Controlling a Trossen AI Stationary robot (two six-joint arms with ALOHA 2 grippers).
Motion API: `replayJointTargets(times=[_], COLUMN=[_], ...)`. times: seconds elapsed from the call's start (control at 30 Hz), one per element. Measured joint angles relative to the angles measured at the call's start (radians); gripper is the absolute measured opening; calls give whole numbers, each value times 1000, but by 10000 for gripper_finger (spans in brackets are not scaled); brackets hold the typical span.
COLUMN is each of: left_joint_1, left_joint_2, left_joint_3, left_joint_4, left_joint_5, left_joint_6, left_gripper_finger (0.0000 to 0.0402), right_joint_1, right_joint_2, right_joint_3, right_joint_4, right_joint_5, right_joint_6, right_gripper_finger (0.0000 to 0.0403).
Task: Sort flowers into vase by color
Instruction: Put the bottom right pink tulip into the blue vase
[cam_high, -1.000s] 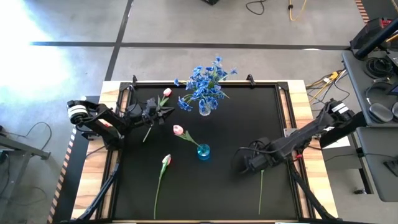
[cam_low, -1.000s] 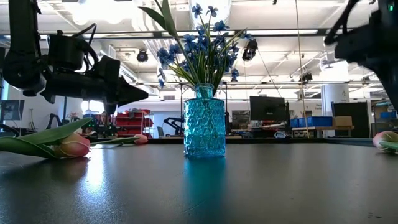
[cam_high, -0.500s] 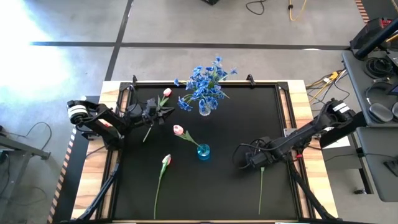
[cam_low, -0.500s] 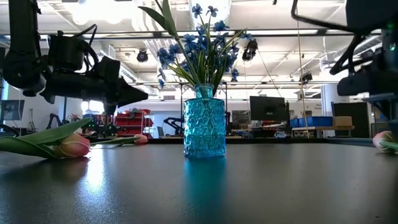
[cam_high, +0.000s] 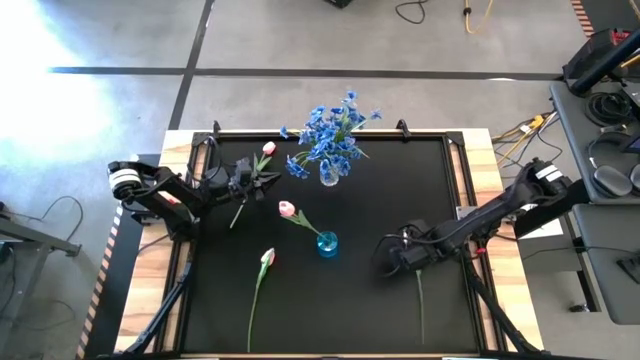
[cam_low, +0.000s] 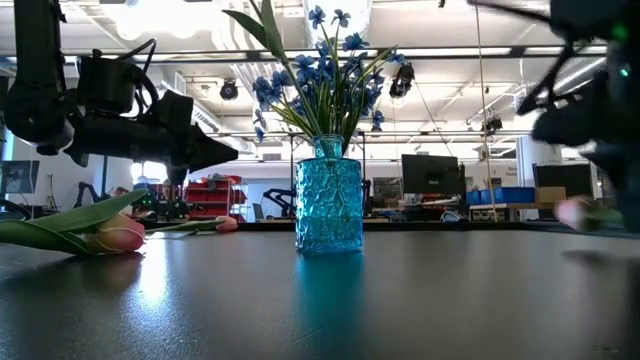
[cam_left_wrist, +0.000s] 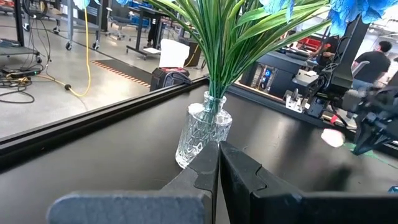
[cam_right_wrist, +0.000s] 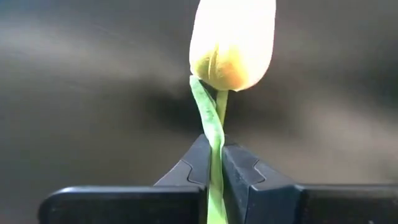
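My right gripper (cam_high: 399, 257) points down at the table's right middle, shut on a pink-white tulip (cam_right_wrist: 233, 40) whose green stem (cam_high: 420, 310) trails toward the near edge. My left gripper (cam_high: 266, 178) hovers level at the far left, shut with nothing between its fingers, above another tulip (cam_high: 268, 148) lying on the table. A clear vase (cam_high: 328, 174) at the far middle holds the blue flowers (cam_high: 330, 130). A small blue vase (cam_high: 327, 243) stands at the centre, with a tulip (cam_high: 287, 209) leaning out of it. One more tulip (cam_high: 266, 257) lies near the left front. My right gripper pinches the tulip's stem (cam_right_wrist: 215, 146) between its two fingers, just below the bud. The fingers come from above, pointing down, and lie across the stem. The bud end (cam_low: 577, 212) shows just above the table, while the stem's far part (cam_high: 421, 335) still lies on it.
The black table top (cam_high: 400, 190) has a raised rim and wooden borders. Beyond the right edge stands a desk with gear (cam_high: 605, 90). Bare mat lies between the blue vase and my right gripper.
My right gripper has sunk toward the table and shut on the tulip's stem. The bud has shifted a little toward the table's left and risen slightly; the stem's tail stays on the table.
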Motion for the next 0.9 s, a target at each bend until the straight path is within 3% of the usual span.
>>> replayJointTargets(times=[0.13,0.3,0.5,0.63,0.77,0.9], left_joint_1=[0,0,0,0,0,0], left_joint_2=[0,0,0,0,0,0], left_joint_3=[0,4,6,6,6,6], left_joint_4=[0,1,1,1,1,1], left_joint_5=[0,0,0,0,0,0], left_joint_6=[0,0,0,0,0,0], left_gripper_finger=[0,0,0,0,0,0], right_joint_1=[-5,-11,-11,-11,-11,-11], right_joint_2=[-6,2,4,4,5,5], right_joint_3=[100,234,360,407,411,396], right_joint_4=[4,14,203,456,772,1000], right_joint_5=[203,548,907,1002,1011,1011], right_joint_6=[-149,-392,-743,-1067,-1372,-1574], right_gripper_finger=[14,13,13,13,13,13])
